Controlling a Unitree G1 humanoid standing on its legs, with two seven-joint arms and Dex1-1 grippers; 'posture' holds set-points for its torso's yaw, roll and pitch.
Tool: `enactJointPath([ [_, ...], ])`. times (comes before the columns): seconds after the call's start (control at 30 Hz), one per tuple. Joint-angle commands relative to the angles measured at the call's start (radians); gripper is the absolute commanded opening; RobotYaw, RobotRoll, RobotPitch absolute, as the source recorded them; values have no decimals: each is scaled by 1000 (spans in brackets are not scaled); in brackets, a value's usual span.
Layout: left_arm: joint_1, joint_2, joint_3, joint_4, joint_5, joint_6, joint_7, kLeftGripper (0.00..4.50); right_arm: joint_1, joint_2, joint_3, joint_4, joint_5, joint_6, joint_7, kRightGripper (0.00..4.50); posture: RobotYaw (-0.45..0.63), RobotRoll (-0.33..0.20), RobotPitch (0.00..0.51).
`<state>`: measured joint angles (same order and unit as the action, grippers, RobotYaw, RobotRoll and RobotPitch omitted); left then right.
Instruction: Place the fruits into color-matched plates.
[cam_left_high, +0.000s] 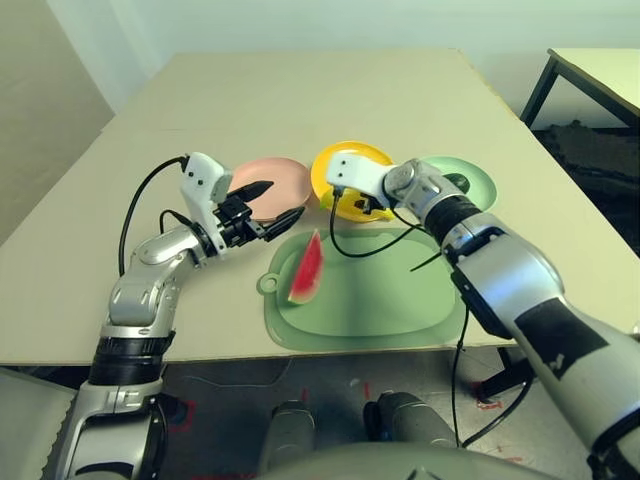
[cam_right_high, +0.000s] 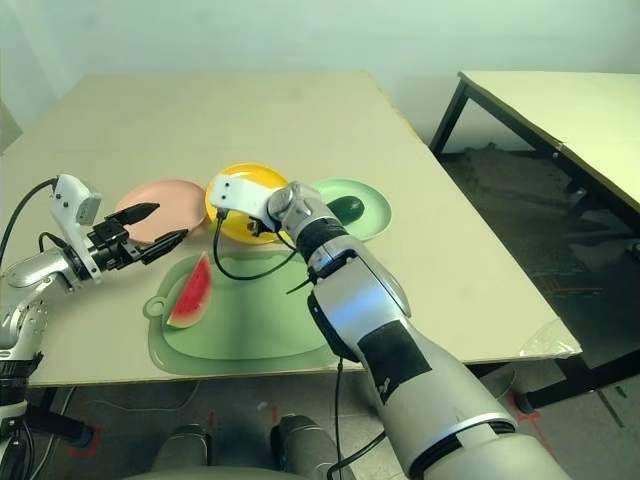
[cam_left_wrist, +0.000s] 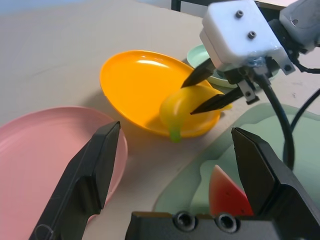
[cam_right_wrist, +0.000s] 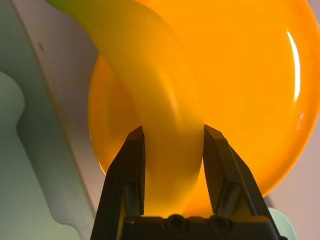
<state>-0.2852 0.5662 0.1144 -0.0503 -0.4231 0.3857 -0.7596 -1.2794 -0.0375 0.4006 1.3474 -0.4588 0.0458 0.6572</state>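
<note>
Counting three plates (cam_left_high: 268, 180), three fruits: right gripper (cam_left_wrist: 209, 91) clamping banana (cam_left_wrist: 187, 107), left gripper (cam_left_high: 272, 203) spread.

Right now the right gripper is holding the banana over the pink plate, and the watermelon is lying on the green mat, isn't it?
Not quite. The right gripper holds the banana over the yellow plate, not the pink plate, which lies bare beside it. The left wrist view shows this best. The watermelon does lie on the green mat.

avocado (cam_right_high: 346, 209) half hidden behind right arm (cam_right_high: 330, 255)
</note>
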Motion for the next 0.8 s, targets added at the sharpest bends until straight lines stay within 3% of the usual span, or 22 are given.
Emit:
enactJointPath([
  [0.03,12,-6,-10,-26,-8,15,-9,4500,-23,3,5,15,-21,-18,-24,1618,9,0,62],
  [0.27,10,-16,-20,-31,-10,23,-16,4500,-41,-1,-5,18,-35,-42,-80,1618,6,0,61],
  [0.53,-8,-11,-11,-8,-6,20,-23,4500,-60,-17,-16,16,-28,-59,-82,4402,-6,0,60],
  [0.8,-19,-8,-23,8,1,10,-53,4500,-122,-82,-54,-9,8,-112,-7,4460,-29,0,52],
])
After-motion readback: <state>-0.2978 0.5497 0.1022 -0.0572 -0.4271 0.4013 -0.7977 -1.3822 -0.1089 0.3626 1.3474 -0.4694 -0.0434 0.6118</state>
